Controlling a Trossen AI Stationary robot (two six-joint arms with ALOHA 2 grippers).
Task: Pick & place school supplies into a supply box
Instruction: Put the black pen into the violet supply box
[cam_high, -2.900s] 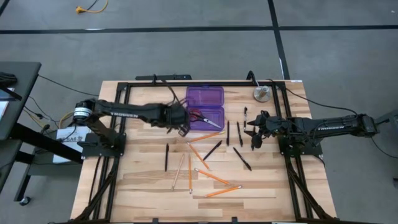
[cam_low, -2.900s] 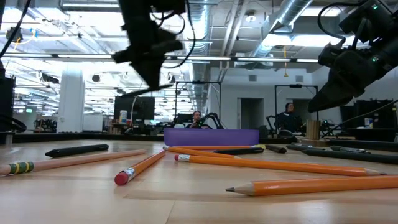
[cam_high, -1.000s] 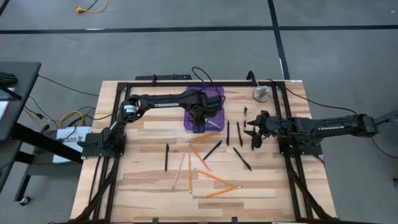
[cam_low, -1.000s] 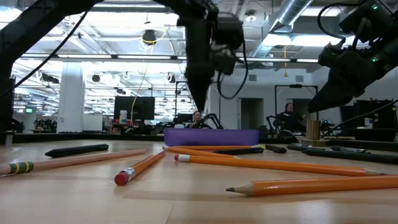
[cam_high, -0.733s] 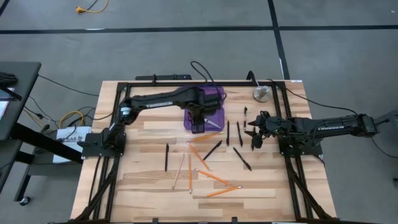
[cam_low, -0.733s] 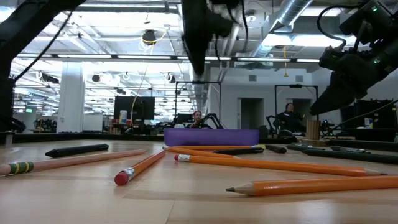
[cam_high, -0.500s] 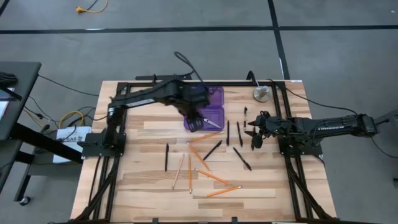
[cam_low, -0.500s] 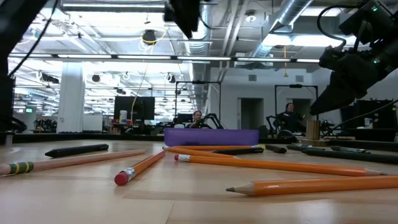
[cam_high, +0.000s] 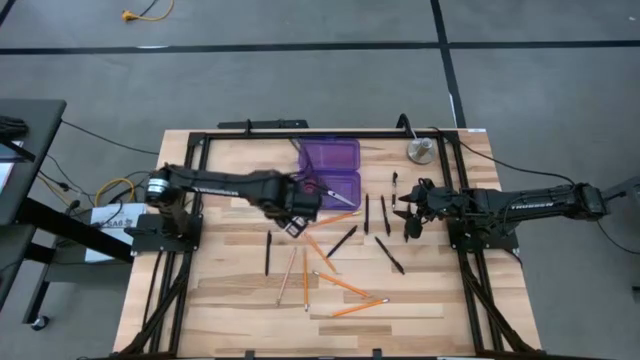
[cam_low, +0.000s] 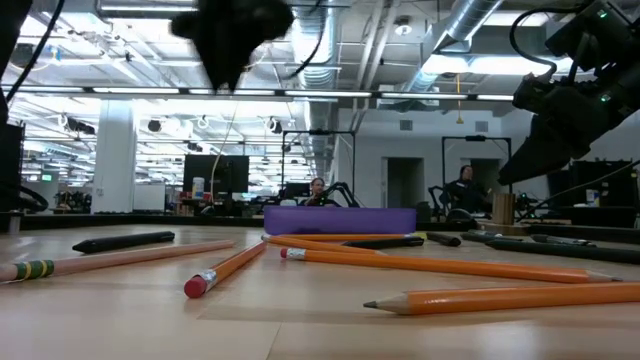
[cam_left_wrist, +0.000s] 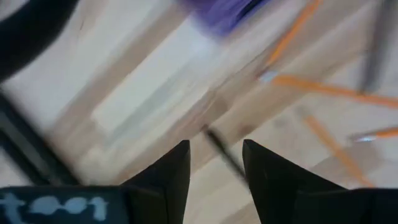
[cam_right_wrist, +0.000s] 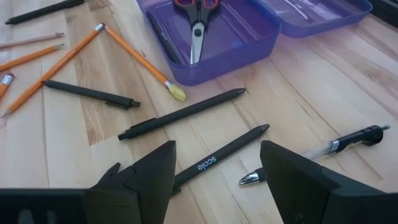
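Currently the supply box (cam_high: 333, 172) lies open at the far middle of the table (cam_high: 220, 300), lid folded back flat beside the tray, so you have an unobstructed drop from above. In the right wrist view the scissors (cam_right_wrist: 196, 22) already lie inside the tray (cam_right_wrist: 245, 38), handles away from the near wall, beside a dark pen; that portion of the task appears done. One orange pencil (cam_right_wrist: 137, 55) rests with its eraser end touching or just short of the tray's near wall; you cannot tell which.

Outside the box, the remaining supplies are scattered near it: four black pens (cam_right_wrist: 184, 114) and a clear-barrelled pen (cam_right_wrist: 339, 142) near the tray, more orange pencils (cam_high: 343, 286) and one pale wooden pencil (cam_high: 287, 276) fanned toward the near edge, and one black pen (cam_high: 268, 252) apart on the left. They lie flat and mostly uncrossed, which should allow single picks.

Your left gripper (cam_high: 296, 212) sits raised just beside the box's near left corner, above the closest pencils. Its wrist view shows the fingers (cam_left_wrist: 169, 177) parted with nothing between them, a dark pen (cam_left_wrist: 222, 152) lying just ahead; I judge this a descent toward the next pick.

Your right gripper (cam_high: 410, 215) hangs over the pens right of the box, its fingers (cam_right_wrist: 145, 173) spread wide and empty. The silver disc (cam_high: 420, 150) stands at the far right corner, well apart.
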